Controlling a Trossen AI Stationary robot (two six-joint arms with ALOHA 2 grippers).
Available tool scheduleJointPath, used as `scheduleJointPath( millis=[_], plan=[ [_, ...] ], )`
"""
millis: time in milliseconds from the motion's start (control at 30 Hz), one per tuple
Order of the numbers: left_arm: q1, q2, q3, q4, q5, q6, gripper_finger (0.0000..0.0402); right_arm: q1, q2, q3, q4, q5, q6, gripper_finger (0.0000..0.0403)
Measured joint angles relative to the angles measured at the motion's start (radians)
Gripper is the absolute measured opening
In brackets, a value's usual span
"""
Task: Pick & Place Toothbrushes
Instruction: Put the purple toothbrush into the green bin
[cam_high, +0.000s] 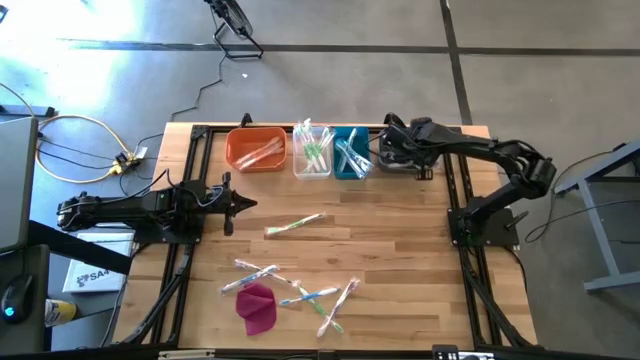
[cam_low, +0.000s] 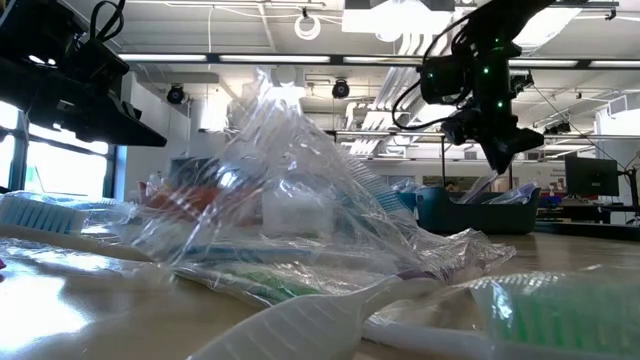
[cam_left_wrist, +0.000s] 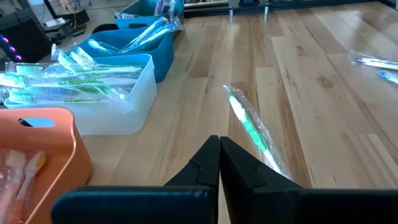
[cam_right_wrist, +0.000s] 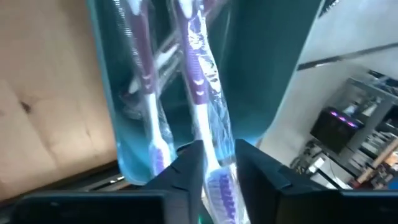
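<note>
Four bins stand in a row at the table's far edge: orange, clear, blue and teal, each with wrapped toothbrushes inside. My right gripper hovers over the teal bin, pointing steeply down, fingers apart, with a purple-handled wrapped toothbrush between them. Another purple toothbrush lies in that bin. My left gripper waits shut at the table's left, above the wood. A green toothbrush lies flat mid-table, and several more lie near the front edge. My right gripper's fingers stand on either side of the purple toothbrush's head end, coming from above and slanting down. The handle runs on into the teal bin. Whether the fingers touch the wrapper, I cannot tell.
A magenta cloth lump lies near the front left, beside the loose toothbrushes. Black rails run along both table sides. Bare wood lies between the bins and the front pile. Cables and a laptop sit off the table's left.
</note>
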Motion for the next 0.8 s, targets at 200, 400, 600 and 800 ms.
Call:
scheduleJointPath(
  millis=[200,400,600,800],
  plan=[
    [0.000,0.000,0.000,0.000,-0.001,0.000,0.0006,0.023,0.000,0.000,0.034,0.194,0.043,0.0131],
    [0.000,0.000,0.000,0.000,-0.002,0.000,0.0006,0.062,-0.004,0.000,0.047,0.411,0.051,0.0128],
    [0.000,0.000,0.000,0.000,-0.002,0.000,0.0006,0.125,-0.004,0.000,0.047,0.364,0.136,0.0111],
    [0.000,0.000,0.000,-0.001,-0.002,0.000,0.0006,0.237,-0.004,0.000,0.049,0.190,0.305,0.0092]
  ],
)
